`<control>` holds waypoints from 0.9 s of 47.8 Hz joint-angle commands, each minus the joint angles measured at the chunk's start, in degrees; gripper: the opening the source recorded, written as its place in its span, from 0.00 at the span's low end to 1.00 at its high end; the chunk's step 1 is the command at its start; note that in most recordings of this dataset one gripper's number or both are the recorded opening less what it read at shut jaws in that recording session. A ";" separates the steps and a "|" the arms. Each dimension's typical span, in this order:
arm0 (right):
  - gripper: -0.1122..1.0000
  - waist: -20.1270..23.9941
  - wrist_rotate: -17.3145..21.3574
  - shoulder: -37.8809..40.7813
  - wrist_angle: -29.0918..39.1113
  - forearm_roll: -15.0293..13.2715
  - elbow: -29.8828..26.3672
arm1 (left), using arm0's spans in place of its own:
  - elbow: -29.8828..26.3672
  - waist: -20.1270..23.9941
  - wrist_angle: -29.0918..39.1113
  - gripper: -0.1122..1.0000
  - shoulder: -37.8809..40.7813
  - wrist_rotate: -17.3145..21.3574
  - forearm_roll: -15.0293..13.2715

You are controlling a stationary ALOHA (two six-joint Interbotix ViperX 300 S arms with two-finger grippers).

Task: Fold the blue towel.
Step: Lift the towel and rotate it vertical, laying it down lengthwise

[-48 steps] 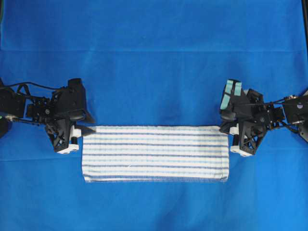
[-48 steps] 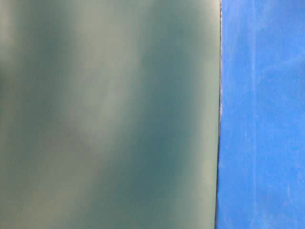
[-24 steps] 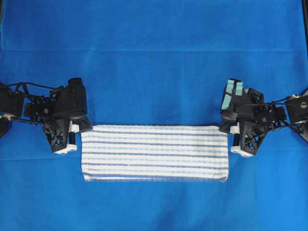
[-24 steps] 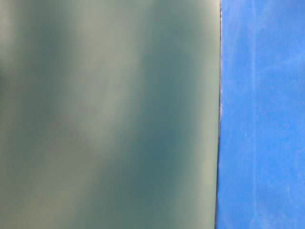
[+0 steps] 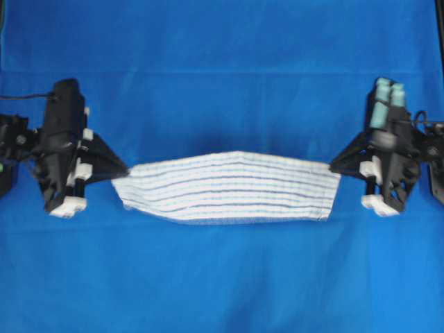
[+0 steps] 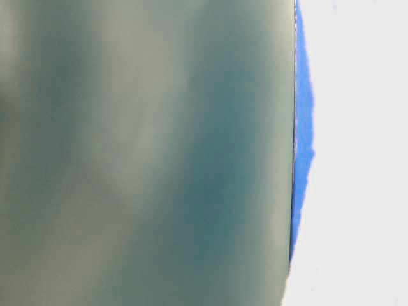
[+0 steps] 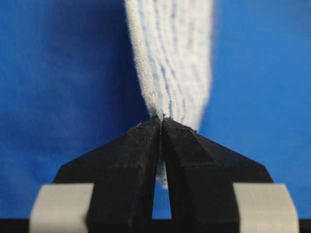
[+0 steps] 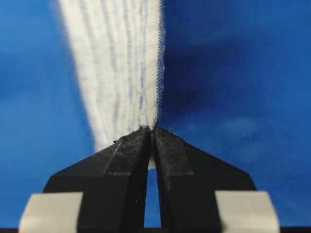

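Note:
The blue towel (image 5: 229,186), white with thin blue stripes, hangs lifted off the blue table covering and stretched between both grippers, its lower edge sagging. My left gripper (image 5: 125,171) is shut on the towel's left end; in the left wrist view the black fingertips (image 7: 160,124) pinch the cloth (image 7: 170,58), which runs away upward. At the towel's right end my right gripper (image 5: 333,166) is shut on it too. In the right wrist view that gripper (image 8: 150,130) clamps the striped fabric (image 8: 116,68).
The plain blue table covering (image 5: 222,62) spreads under everything. In the table-level view a blurred grey-green surface (image 6: 140,153) fills the left and a white blur (image 6: 357,153) the right, with a thin blue strip (image 6: 303,127) between.
The left gripper has shut on the towel's left end. Both arms have risen and moved apart, lifting the flat towel off the table. White now covers the blue in the table-level view.

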 commanded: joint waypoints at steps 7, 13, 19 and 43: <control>0.14 -1.32 -0.18 -1.76 -0.26 -3.43 -1.23 | -0.62 0.00 -0.97 0.11 -1.49 -0.09 0.09; 0.14 -5.10 0.00 -0.79 -0.79 -5.71 -2.02 | -1.32 0.00 -2.99 0.11 0.09 -0.26 0.09; 0.14 -10.81 -0.18 0.70 -0.88 -7.82 -3.69 | -3.16 -0.70 -6.06 0.11 3.34 -0.35 0.00; 0.14 -26.54 -0.53 13.18 -5.80 -16.61 -13.36 | -22.68 -6.77 -8.35 0.11 23.47 0.62 0.00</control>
